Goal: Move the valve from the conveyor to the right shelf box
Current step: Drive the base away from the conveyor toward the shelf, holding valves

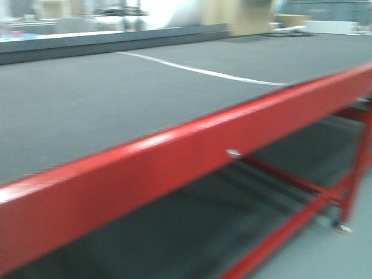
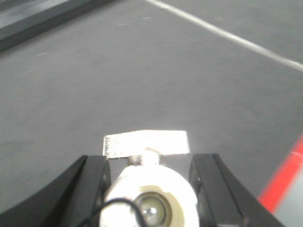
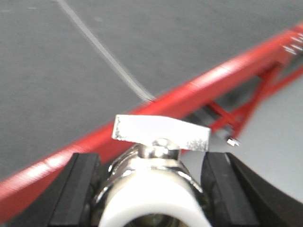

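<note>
Left wrist-mounted view: the left fingers [image 2: 92,184], two black pads, are closed in on a cream-bodied valve [image 2: 151,196] and press its round body from both sides. Its flat metal handle [image 2: 147,143] lies crosswise just past the fingertips, and a thin black wire curls across the valve's near face.

In the right wrist-mounted view the right fingers [image 3: 83,184] hold a chrome-bodied valve [image 3: 151,182] the same way, clamped between two black pads. It has a white collar at the near end and a flat metal handle [image 3: 161,132] across the far end. That makes two valves, one in each grasp, both held clear of whatever is below.

Under the left valve lies the dark grey surface [image 2: 118,75], crossed by one white line [image 2: 227,35]. The right valve hangs over the surface's red frame [image 3: 199,90], with pale floor [image 3: 279,132] to the right.

From the front, the same surface [image 1: 116,104] stretches wide and far. Its red frame [image 1: 145,174] runs along the near edge and carries a single bolt head [image 1: 233,153]. One long grey ledge [image 1: 116,42] borders the far side. The background is too blurred to identify.
</note>
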You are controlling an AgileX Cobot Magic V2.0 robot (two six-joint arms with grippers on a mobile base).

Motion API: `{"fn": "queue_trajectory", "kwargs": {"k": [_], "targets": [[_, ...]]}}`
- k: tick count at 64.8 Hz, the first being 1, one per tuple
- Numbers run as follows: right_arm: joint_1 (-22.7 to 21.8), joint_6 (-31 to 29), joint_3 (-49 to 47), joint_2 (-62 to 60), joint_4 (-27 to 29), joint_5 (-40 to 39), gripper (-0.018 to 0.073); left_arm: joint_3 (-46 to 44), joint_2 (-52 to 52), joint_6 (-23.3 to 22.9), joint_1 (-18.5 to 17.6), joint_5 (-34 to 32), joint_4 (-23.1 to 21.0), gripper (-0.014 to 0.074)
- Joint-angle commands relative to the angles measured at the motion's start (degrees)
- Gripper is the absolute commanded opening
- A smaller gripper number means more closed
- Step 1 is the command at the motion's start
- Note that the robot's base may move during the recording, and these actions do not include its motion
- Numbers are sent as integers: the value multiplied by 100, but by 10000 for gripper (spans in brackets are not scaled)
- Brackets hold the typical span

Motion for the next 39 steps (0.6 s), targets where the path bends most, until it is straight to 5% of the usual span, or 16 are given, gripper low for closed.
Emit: {"fn": "queue_trajectory", "kwargs": {"k": [1, 39], "targets": [[-1, -26, -110, -82, 17, -353, -162, -51, -43, -43, 29, -261, -65, -111], [-1, -26, -110, -82, 17, -353, -162, -51, -43, -43, 29, -261, -65, -111]]}}
